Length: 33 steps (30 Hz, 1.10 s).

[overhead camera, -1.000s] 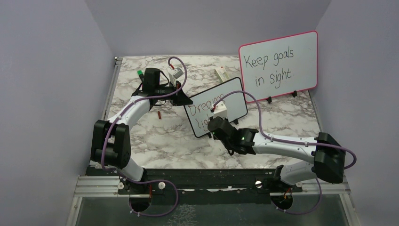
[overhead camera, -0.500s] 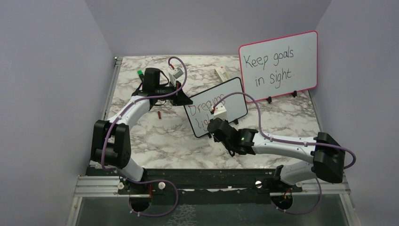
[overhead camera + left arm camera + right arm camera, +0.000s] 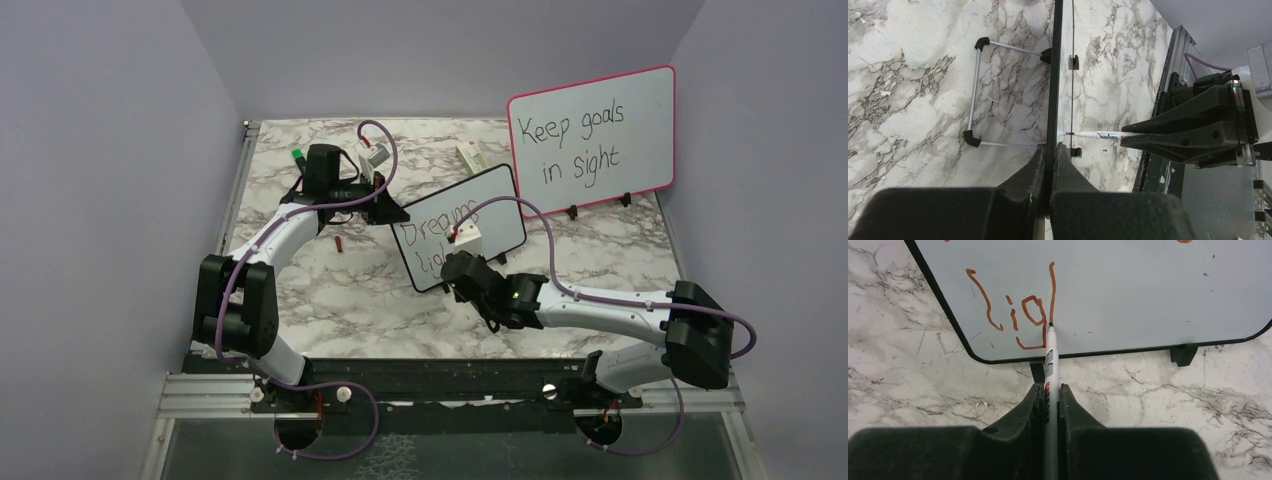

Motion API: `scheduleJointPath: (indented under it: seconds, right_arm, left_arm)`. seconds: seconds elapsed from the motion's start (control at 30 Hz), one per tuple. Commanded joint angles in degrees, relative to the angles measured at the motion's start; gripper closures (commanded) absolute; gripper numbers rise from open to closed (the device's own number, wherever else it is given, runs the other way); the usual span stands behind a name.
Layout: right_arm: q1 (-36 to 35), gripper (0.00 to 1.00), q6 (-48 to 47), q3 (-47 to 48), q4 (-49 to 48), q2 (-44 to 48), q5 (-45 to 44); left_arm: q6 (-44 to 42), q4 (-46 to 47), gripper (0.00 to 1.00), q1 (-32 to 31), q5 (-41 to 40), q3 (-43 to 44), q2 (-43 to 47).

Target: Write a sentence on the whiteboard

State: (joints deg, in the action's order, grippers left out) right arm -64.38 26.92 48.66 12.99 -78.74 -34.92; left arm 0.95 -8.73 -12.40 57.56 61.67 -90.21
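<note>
The whiteboard (image 3: 490, 205), small and black-framed, stands tilted mid-table. My left gripper (image 3: 388, 213) is shut on its left edge; the left wrist view shows that frame edge (image 3: 1053, 75) pinched between the jaws (image 3: 1051, 150). My right gripper (image 3: 1049, 390) is shut on a white marker (image 3: 1050, 360), whose tip touches the board face (image 3: 1128, 290). The sentence (image 3: 1015, 315) is in red. The lower line reads "lig" plus a tall stroke, and the marker tip rests at the foot of that stroke. "Dreams" (image 3: 437, 222) is the upper line. From the left wrist, the marker (image 3: 1095, 134) meets the board from the right.
A bigger pink-framed board (image 3: 592, 135) with black writing stands at the back right. A small red cap (image 3: 339, 243) lies left of the whiteboard. A white block (image 3: 468, 155) and a green-tipped item (image 3: 297, 156) sit near the back. A wire stand (image 3: 975, 90) props the whiteboard from behind.
The right wrist has shifted very slightly at the board. The left arm and the whiteboard have not moved.
</note>
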Motion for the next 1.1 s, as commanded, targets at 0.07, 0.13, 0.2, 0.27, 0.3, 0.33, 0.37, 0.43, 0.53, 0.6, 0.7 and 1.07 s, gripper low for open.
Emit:
scheduleJointPath:
  seconds: [0.07,0.13,0.2,0.27,0.3,0.33,0.37,0.43,0.53,0.6,0.7,1.07]
  right_arm:
    - [0.3,0.99,-0.9,-0.1,-3.4,0.5,-2.9]
    - [0.3,0.99,-1.1,-0.1,-3.8,0.7,-3.3]
    - [0.3,0.99,-1.3,0.0,-4.1,0.9,-3.5]
    - [0.3,0.99,-1.5,0.1,-4.2,0.9,-3.8]
    - [0.3,0.99,-1.5,0.1,-4.3,0.9,-4.0]
    - [0.3,0.99,-1.6,0.2,-4.4,1.0,-4.1]
    - [0.3,0.99,-1.8,0.2,-4.7,1.0,-4.1]
    - [0.3,0.99,-2.0,0.5,-4.8,1.0,-4.5]
    - [0.3,0.99,-2.3,0.5,-5.1,1.0,-5.2]
    - [0.3,0.99,-2.4,0.6,-5.4,1.1,-5.4]
    - [0.3,0.99,-2.6,0.7,-5.6,1.1,-5.9]
    - [0.4,0.99,-2.0,0.3,-4.3,2.2,-8.2]
  left_arm:
    - [-4.2,-7.4,1.0,-1.8,-11.4,-2.9,-4.5]
    - [-4.2,-7.4,1.0,-1.8,-11.4,-2.9,-4.5]
    - [-4.2,-7.4,1.0,-1.8,-11.4,-2.9,-4.6]
    - [-4.2,-7.3,1.0,-1.8,-11.4,-2.9,-4.6]
    - [-4.2,-7.4,1.0,-1.8,-11.4,-2.9,-4.6]
    - [-4.2,-7.4,1.0,-1.8,-11.4,-2.9,-4.5]
    - [-4.2,-7.4,1.0,-1.8,-11.4,-2.9,-4.6]
    - [-4.2,-7.4,1.0,-1.8,-11.4,-2.9,-4.6]
    - [-4.2,-7.4,1.0,-1.8,-11.4,-2.9,-4.5]
    - [-4.2,-7.4,1.0,-1.8,-11.4,-2.9,-4.6]
    - [-4.2,-7.4,1.0,-1.8,-11.4,-2.9,-4.6]
    - [-4.2,-7.4,1.0,-1.8,-11.5,-2.9,-4.6]
